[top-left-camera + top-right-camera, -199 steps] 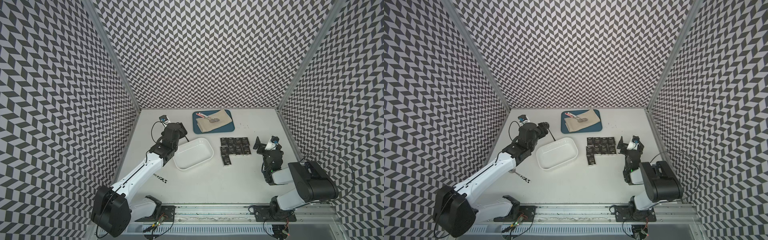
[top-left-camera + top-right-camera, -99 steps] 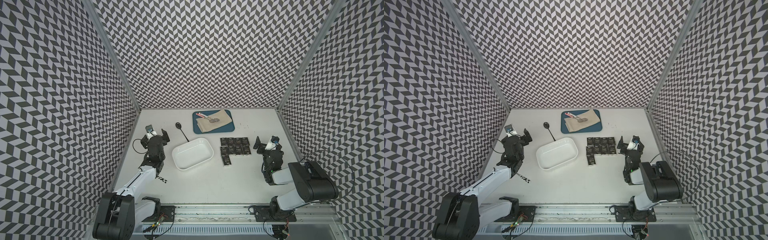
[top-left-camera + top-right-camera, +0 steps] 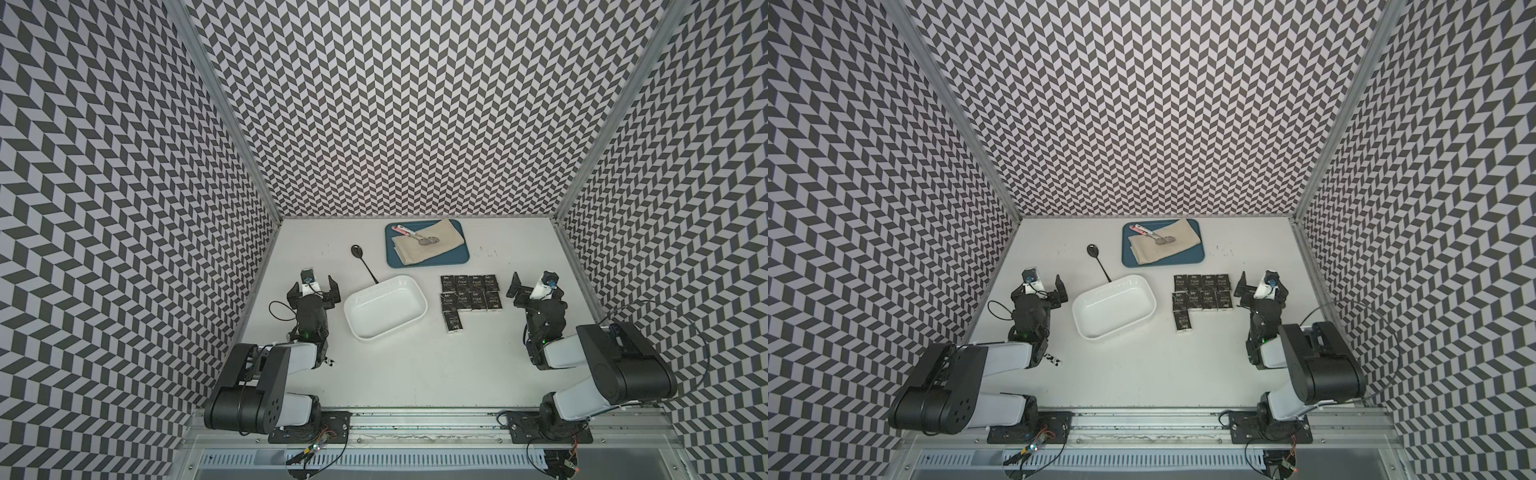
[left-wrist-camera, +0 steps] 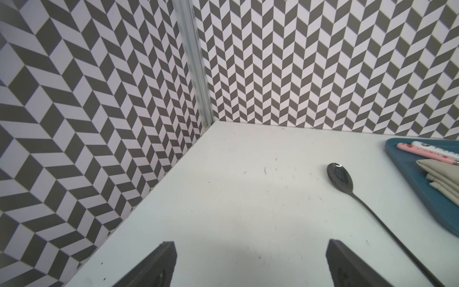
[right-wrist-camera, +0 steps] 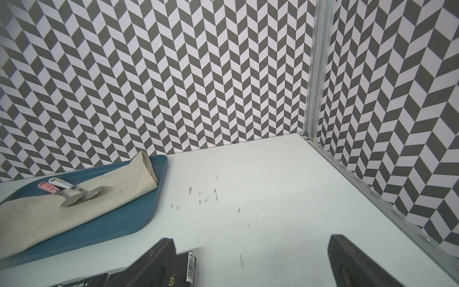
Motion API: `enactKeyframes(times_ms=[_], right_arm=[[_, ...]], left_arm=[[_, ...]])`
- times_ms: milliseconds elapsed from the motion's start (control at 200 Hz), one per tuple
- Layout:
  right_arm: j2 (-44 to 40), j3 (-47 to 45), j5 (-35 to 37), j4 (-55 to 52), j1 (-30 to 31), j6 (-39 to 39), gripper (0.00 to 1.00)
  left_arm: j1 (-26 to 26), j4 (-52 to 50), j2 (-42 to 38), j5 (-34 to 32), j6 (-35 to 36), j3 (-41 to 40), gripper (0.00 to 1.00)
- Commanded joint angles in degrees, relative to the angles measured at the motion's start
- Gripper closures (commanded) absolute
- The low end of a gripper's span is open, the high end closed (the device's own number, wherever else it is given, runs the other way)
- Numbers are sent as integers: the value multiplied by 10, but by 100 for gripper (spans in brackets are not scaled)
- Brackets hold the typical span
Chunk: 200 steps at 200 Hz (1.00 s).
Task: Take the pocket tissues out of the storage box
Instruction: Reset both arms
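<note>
Both arms sit folded low at the near side of the table [image 3: 415, 365]. The left end effector [image 3: 313, 286] has its jaws spread wide with nothing between them; in the left wrist view a black spoon and part of a blue tray show ahead on the right. The storage box [image 3: 384, 311] sits just to its right, angled on the table, its inside showing plain white in both top views. The pocket tissues [image 3: 469, 297] are out on the table, to the right of the box and a little apart from it: four packets in a far row, four packed tight against them in a second row, and one alone on the near side under the left end of that row, with white "Face" lettering readable on several. Over on the right, the right end effector [image 3: 536, 286] is gaping wide too and grips nothing. It rests just beside the right edge of the tissue block, and in its wrist view one finger [image 5: 159, 263] stands in front of a packet with a barcode label [image 5: 190, 266]. A black spoon [image 3: 363, 264] lies beyond the box, bowl toward the back wall, handle tip running right up to the box's far rim; whether it touches is hard to tell. At the back sits a blue tray [image 3: 449, 259] carrying a folded beige cloth [image 3: 444, 241], with two small utensils [image 5: 79, 193], one with a pink handle and one with a white handle, lying on the cloth.
</note>
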Motion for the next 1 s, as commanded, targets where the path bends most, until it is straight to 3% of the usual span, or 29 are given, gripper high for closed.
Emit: enactKeyframes(times_ms=[0,245,300,376,441,506,996], right_arm=[[-5,7,3,12,1,-4,1],[-5,7,4,11,1,-2,0],[-5,7,4,12,1,-3,1],[-5,7,4,12,1,-3,1],[-5,7,4,11,1,-3,0],[-5,7,4,11,1,-3,1],[-4,7,4,8,1,-4,1]], left_arm=[[-1,130,17,48,11,-28,1],[3,181,71,77,17,-32,1],[2,234,101,79,30,-33,1],[14,139,78,100,10,-7,1],[20,180,94,107,14,-14,1],[21,140,81,110,8,-5,1],[27,145,85,123,9,-4,1]])
